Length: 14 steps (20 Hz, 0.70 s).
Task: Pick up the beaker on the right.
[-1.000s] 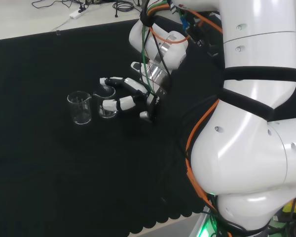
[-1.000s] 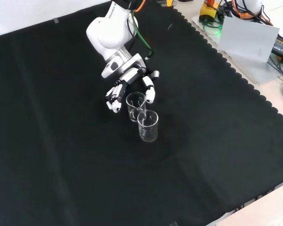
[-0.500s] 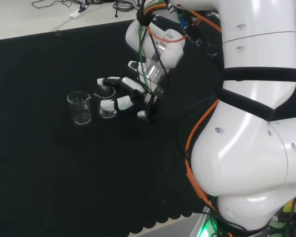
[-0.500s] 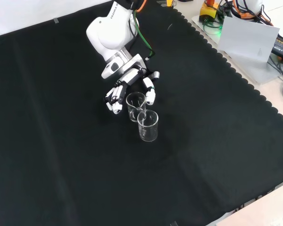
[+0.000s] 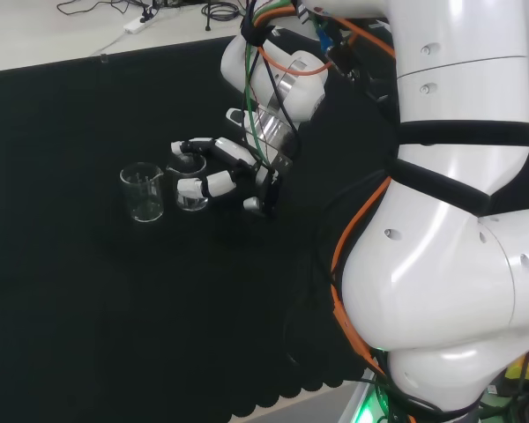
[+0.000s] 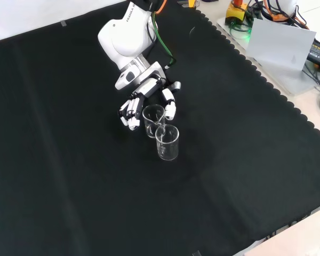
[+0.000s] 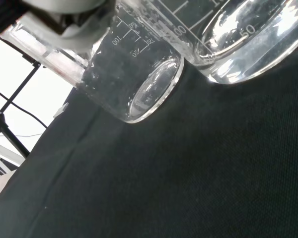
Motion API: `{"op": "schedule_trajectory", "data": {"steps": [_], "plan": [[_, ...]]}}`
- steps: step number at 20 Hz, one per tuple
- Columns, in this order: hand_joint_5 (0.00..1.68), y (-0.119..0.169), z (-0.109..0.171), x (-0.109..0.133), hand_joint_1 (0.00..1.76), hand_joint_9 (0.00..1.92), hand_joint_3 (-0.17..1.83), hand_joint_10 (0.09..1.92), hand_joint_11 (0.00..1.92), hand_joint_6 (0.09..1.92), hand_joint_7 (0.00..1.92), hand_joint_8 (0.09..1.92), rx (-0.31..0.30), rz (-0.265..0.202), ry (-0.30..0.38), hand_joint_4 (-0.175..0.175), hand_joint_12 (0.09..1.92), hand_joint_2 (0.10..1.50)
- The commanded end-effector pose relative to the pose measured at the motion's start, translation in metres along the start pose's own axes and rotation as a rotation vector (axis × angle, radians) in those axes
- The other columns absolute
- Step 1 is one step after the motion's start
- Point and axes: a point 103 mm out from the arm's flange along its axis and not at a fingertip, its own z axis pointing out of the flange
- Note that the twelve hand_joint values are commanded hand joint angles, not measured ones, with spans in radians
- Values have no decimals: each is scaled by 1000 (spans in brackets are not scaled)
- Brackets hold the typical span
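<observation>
Two beakers stand upright close together, and the hand [image 6: 149, 98] curls its fingers [image 5: 203, 187] and thumb around the nearer beaker [image 6: 153, 120], while the other beaker [image 6: 167, 142] stands just beyond it.

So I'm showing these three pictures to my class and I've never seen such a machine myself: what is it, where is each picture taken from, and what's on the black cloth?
It is one white robot arm ending in a black and white hand with fingers and a thumb. One picture looks over the arm from behind its base, one looks down from in front, and one comes from a camera at the wrist, very close to the glass. On the black cloth stand two clear glass beakers. The hand's fingers and thumb are curled round the beaker nearer the arm. The other beaker stands free right beside it. Whether the held one has left the cloth, I cannot tell.
</observation>
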Motion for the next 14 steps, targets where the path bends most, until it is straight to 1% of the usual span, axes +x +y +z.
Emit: {"op": "schedule_trajectory", "data": {"steps": [1,10,14], "plan": [[523,1,3,0,855,462,614,555,0,87,400,565,0,8,-5,-20,1224,544],[566,3,5,-1,858,497,617,554,0,89,434,564,-9,17,-12,-16,1251,565],[589,7,9,0,864,541,610,547,0,106,469,558,-13,20,-10,-13,1281,584]]}}
